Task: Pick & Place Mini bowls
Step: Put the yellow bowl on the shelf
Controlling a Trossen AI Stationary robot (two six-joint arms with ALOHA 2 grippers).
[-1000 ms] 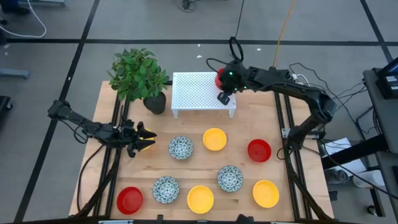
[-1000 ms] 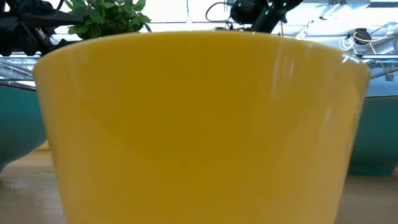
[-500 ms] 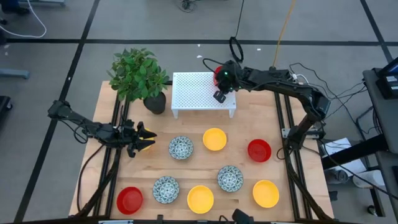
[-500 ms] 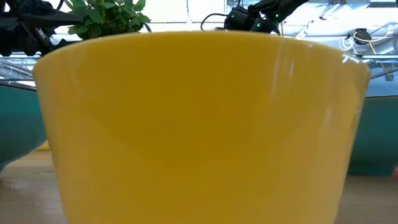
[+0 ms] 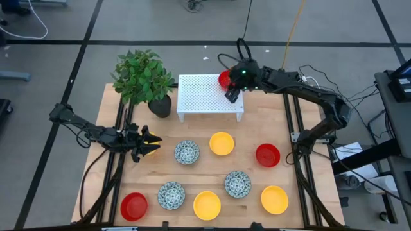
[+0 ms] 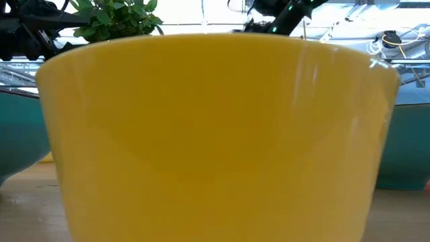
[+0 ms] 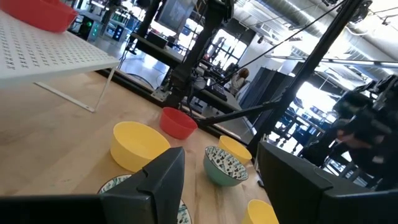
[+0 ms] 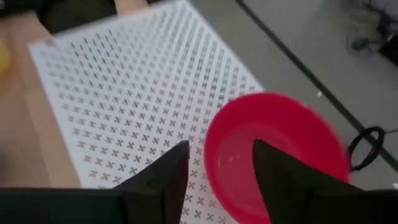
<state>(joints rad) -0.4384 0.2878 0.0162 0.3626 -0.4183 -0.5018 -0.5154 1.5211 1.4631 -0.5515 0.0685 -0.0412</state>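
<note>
On the white rack (image 5: 205,96), at its far right corner: a red bowl (image 5: 223,78), resting on the perforated top. Over that same corner, reaching in from the rack's right: the right gripper (image 8: 219,177), fingers (image 8: 155,180) part open, one on either side of the bowl's rim, with slack in the gap and no visible clamp on it.

Left of the rack and nearer than its front edge, well apart from it: the left gripper (image 7: 221,177), fingers part open with nothing between them, pointing across the table toward the loose bowls.

Just left of the rack: a plant (image 5: 142,76) in a black pot (image 5: 160,105).

On the table on the rack's near side, first row, left to right: speckled bowl (image 5: 187,152), yellow bowl (image 5: 221,143), second red (image 5: 268,154) out past the rack's right end.

Farther from the rack, left to right: third red (image 5: 133,206), second speckled (image 5: 171,195), second yellow (image 5: 207,205), third speckled (image 5: 237,184), third yellow (image 5: 274,199). All upright, none touching.

Across nearly the whole low view: one yellow wall, right against the lens, rack hidden behind it.
</note>
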